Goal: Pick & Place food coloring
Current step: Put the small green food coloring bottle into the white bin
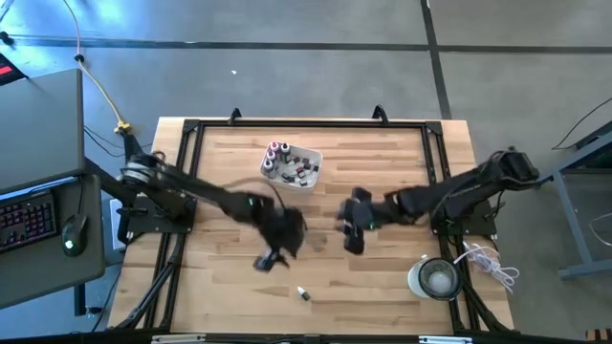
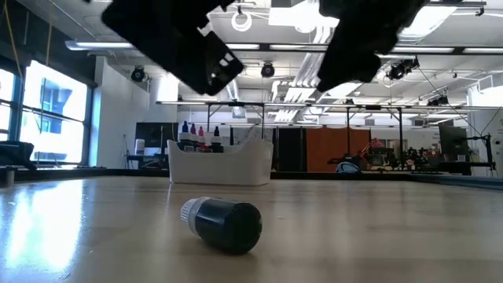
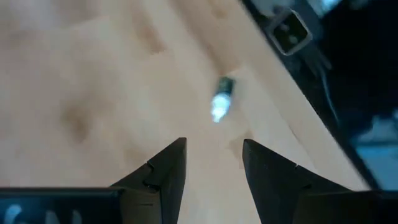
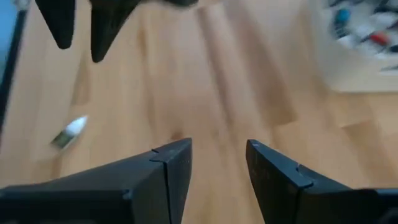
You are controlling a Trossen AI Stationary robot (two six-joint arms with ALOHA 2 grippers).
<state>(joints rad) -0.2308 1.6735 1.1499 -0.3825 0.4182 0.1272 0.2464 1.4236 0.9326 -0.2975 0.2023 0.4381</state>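
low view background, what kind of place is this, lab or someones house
Most likely a lab or workshop hall, not a home. Behind the wooden table and the white tray of food coloring bottles run exposed ceiling ducts and lights, tall windows and framed workstations; the high view adds a keyboard on a side desk.

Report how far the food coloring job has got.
Done: several bottles stand in the white tray. In hand: nothing; the left tool hangs open above the lone bottle lying on the table, and the right tool is open and empty. Left: that bottle.
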